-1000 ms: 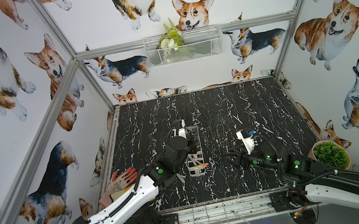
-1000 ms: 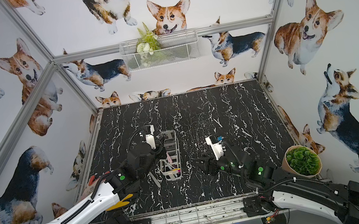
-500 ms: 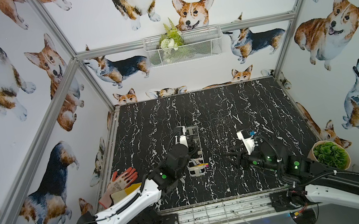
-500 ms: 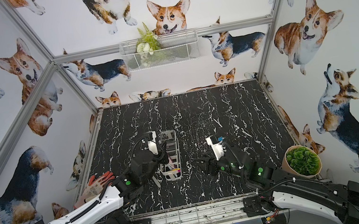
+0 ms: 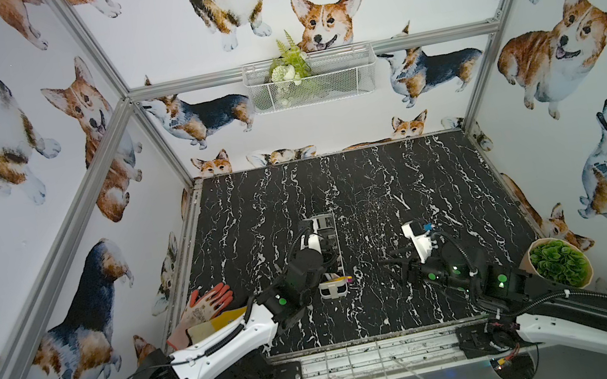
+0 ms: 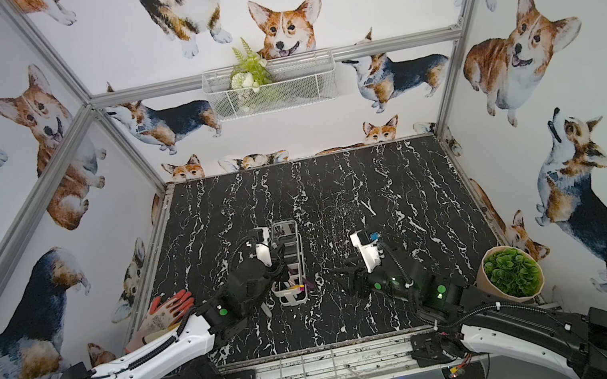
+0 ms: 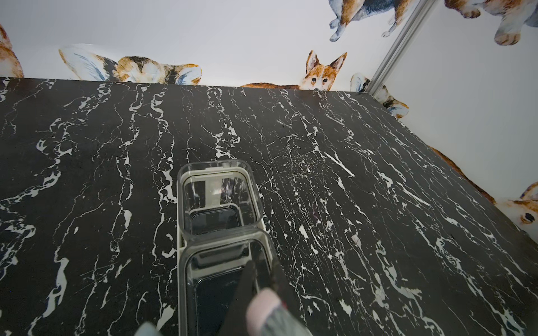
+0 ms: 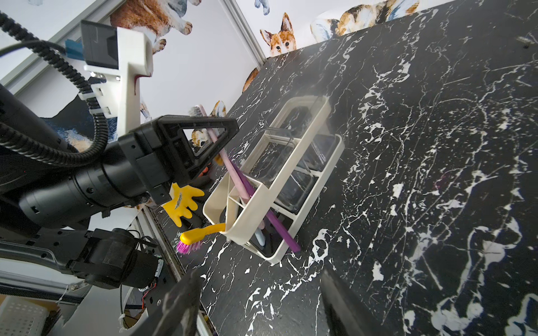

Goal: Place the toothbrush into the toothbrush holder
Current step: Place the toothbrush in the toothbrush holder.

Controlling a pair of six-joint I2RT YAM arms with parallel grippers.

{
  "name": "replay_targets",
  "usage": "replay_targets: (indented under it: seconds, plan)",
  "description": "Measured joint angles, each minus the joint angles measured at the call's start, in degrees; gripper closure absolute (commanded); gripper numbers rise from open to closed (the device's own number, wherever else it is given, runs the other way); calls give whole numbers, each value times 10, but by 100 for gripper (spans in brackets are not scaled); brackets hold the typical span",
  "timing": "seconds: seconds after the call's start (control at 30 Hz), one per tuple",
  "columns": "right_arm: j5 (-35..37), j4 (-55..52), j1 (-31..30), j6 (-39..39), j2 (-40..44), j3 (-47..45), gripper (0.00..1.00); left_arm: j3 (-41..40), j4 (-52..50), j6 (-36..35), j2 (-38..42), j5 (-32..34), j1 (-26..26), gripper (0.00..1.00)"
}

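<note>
The job looks nearly done, with only the letting go left. On the left side of the black table (image 5: pixel 377 186), the left gripper (image 8: pixel 227 131) has its fingers pressed together on the pale pink toothbrush (image 8: pixel 234 174), pinching the handle partway up. The head sticks up above the fingers. The lower end slants down past the rim into the near end section of the toothbrush holder (image 8: pixel 256 212), beside a purple brush (image 8: pixel 286 240) standing there. Whether its tip reaches the bottom I cannot tell. A yellow brush (image 8: pixel 203 231) pokes out over the holder's near right corner. In both top views the holder runs near to far, just right of that gripper. Well apart to the right, the right gripper (image 8: pixel 259 273) hovers over bare table with its fingers spread, holding nothing. What remains, I judge, is to lower the brush a little, open the fingers and pull away.
</note>
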State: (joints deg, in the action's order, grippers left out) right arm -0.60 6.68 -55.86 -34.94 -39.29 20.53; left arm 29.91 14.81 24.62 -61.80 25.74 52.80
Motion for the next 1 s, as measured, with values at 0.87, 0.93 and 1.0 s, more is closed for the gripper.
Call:
replay_targets:
  seconds: [0.87, 0.93, 1.0]
  plan:
    - [5, 10, 7, 37, -168, 3, 29, 165, -268, 39, 26, 28, 8, 44]
    - [0, 19, 12, 52, -213, 13, 29, 189, -318, 50, 24, 24, 3, 41]
    - [-10, 33, 21, 67, -255, 22, 29, 210, -351, 60, 26, 17, -4, 39]
